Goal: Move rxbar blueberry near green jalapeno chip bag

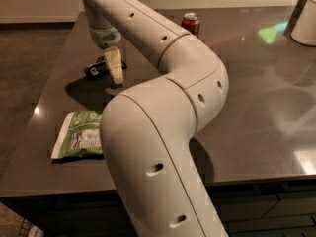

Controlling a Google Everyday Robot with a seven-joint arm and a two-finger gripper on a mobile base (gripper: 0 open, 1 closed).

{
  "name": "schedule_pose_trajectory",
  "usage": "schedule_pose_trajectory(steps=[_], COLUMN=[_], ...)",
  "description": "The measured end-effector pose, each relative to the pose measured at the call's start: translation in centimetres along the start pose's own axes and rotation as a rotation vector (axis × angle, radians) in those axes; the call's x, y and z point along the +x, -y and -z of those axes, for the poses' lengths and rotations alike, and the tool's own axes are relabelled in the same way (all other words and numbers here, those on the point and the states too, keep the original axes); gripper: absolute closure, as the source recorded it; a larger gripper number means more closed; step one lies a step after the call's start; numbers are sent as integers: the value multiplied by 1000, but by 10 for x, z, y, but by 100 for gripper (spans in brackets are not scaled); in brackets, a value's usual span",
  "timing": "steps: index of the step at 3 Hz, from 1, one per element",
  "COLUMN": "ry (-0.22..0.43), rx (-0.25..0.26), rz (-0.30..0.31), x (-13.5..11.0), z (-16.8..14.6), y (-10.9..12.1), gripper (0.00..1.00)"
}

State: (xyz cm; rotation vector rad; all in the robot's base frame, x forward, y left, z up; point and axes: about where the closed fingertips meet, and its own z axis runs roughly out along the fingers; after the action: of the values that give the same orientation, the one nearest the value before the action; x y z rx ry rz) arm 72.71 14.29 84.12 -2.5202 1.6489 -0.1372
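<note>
The gripper hangs low over one end of the bar on the bench, likely placed to take it towards the bag lying well apart nearer me, though whether it grips I cannot tell.

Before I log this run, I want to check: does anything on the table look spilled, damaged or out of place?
Nothing stands out. The soda can stands upright, the green jalapeno chip bag lies flat, no spill shows, and the rxbar blueberry lies flat beside the claw, which points down at the table.
</note>
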Motion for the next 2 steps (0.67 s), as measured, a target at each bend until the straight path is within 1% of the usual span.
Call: schedule_pose_trajectory(steps=[1, 2], ry=[-11, -22], rx=[-11, -25], rz=[13, 25], x=[-3, -5], z=[-3, -6], y=[0, 0], gripper=[0, 16])
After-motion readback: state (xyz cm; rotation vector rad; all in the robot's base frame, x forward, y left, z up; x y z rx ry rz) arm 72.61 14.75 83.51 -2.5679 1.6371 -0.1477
